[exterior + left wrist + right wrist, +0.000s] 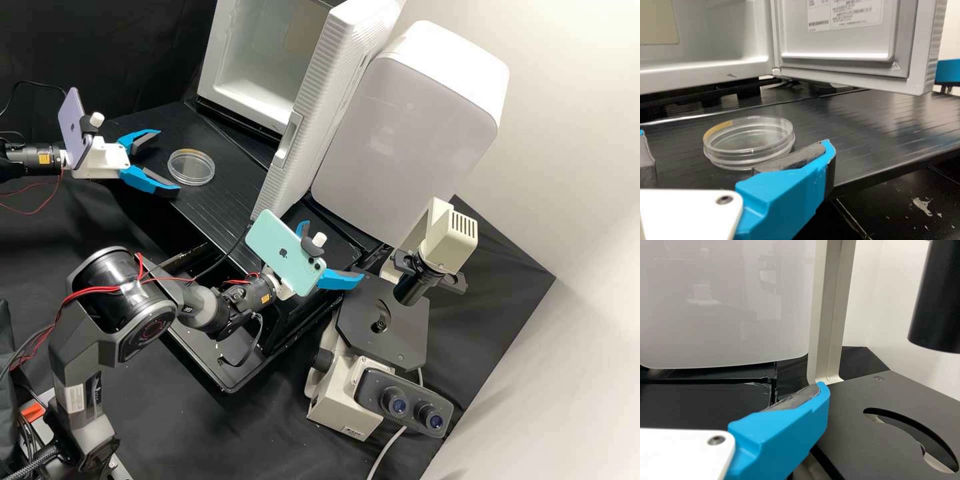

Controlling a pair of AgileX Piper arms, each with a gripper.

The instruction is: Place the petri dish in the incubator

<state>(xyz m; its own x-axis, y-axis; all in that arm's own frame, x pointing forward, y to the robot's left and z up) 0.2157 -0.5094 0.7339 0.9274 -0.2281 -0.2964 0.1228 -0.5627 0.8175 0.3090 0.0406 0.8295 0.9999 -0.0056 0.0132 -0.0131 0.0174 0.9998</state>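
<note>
Lying flat and lid-up on the long black ribbed tray (227,200), the clear, round, shallow plastic petri dish (191,167) sits just ahead of the left claw (165,160), a white body with two bright blue fingers (790,195). The claw is spread wide, one fingertip off each side of the dish's near edge, and nothing is pinched. Being round, the dish has no long axis in plan. Its only axis runs straight up through lid and base, so any approach angle suits it, though a yellowish tinge marks the part of the rim farther from the claw. The trouble I would expect starts at the grip. The side wall is low, smooth and curved, so fingers closing off-centre could squirt the dish forward along the tray. Fingers closing too high might catch the loose lid alone and lift it off the base. A pinch that is too hard could flex the thin plastic, and any tilt in transit risks the lid sliding. Beyond the claw stands the boxy white incubator (247,73), its chamber open. Its ribbed white door (320,113) is swung out to the claw's right, close enough that a wide carry could clip the edge. The raised sill at the chamber mouth could also snag a dish carried low. Well apart, the right claw (333,257) looks spread and empty, hanging just short of the black stage (380,327) of a pale grey microscope (347,400).
</note>
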